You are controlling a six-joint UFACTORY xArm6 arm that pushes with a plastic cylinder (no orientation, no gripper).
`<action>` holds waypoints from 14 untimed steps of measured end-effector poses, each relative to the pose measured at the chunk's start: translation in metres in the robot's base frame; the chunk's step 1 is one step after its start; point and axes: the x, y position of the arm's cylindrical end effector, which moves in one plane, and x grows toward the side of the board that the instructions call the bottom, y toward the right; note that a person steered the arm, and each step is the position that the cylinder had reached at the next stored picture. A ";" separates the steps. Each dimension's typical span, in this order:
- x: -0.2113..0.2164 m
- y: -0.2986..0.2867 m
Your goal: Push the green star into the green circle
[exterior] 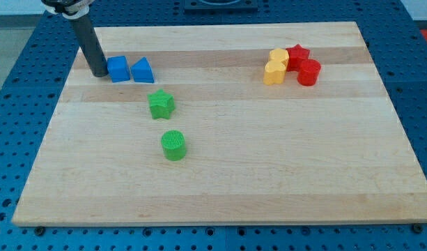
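The green star [161, 104] lies on the wooden board, left of centre. The green circle [174, 145], a short cylinder, stands just below it and slightly to the right, with a small gap between them. My tip [99, 73] rests on the board at the upper left, touching or almost touching the left side of a blue block [118, 69]. The tip is up and to the left of the green star, well apart from it.
A blue triangular block [142, 70] sits right of the blue block. At the upper right are two yellow blocks [275, 67], a red star [297, 54] and a red cylinder [308, 72], bunched together. The board [269, 174] lies on a blue perforated table.
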 end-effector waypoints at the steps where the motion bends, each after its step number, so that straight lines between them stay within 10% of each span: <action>1: 0.000 0.000; 3: 0.060 0.022; 14: 0.102 0.130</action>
